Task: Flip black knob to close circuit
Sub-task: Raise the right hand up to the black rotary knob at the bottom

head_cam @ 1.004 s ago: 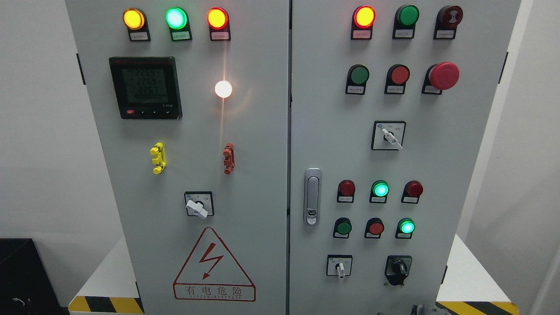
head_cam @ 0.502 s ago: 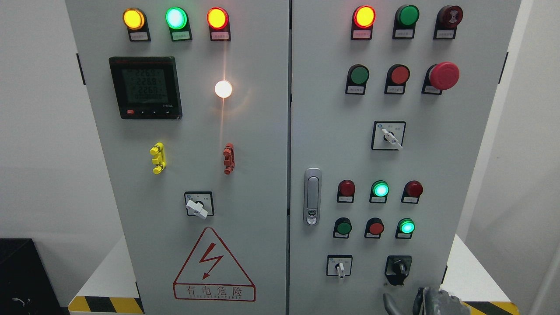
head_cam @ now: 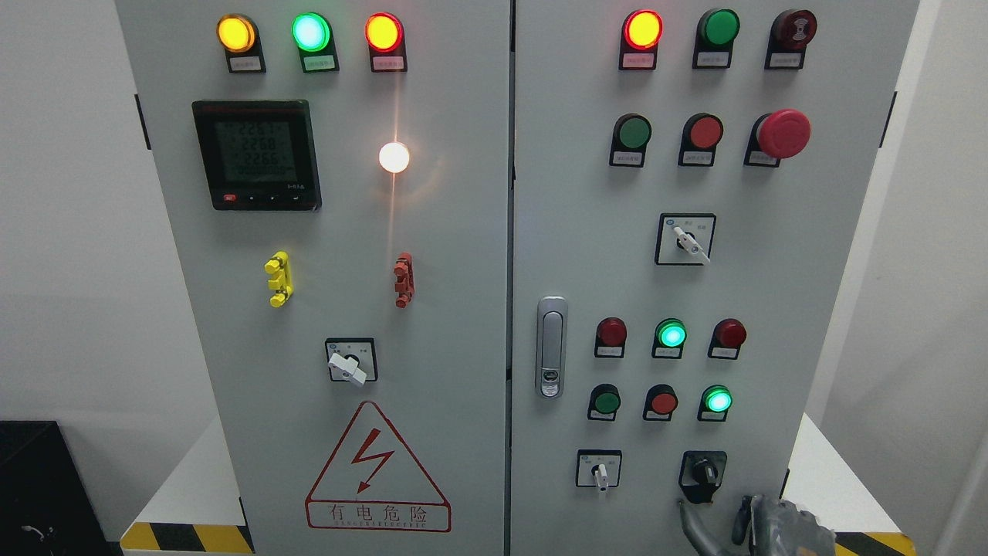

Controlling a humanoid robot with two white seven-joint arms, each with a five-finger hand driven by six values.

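The black knob [head_cam: 703, 470] sits on a black plate at the lower right of the right cabinet door [head_cam: 587, 193], its pointer turned up and slightly left. My right hand [head_cam: 741, 525] rises from the bottom edge just below and right of the knob. Its grey fingers [head_cam: 695, 529] are spread and hold nothing; one fingertip reaches close under the knob's plate without touching the knob. My left hand does not show.
A white selector switch [head_cam: 600, 472] is left of the knob. Lit green lamps [head_cam: 718, 401] and red and green buttons [head_cam: 663, 402] are above it. A door handle [head_cam: 550, 347] is at the door's left edge. The left door [head_cam: 432, 324] carries a meter and a warning triangle.
My right hand has risen from the bottom edge, from barely showing to fingers reaching up just under the black knob. The knob has not turned.
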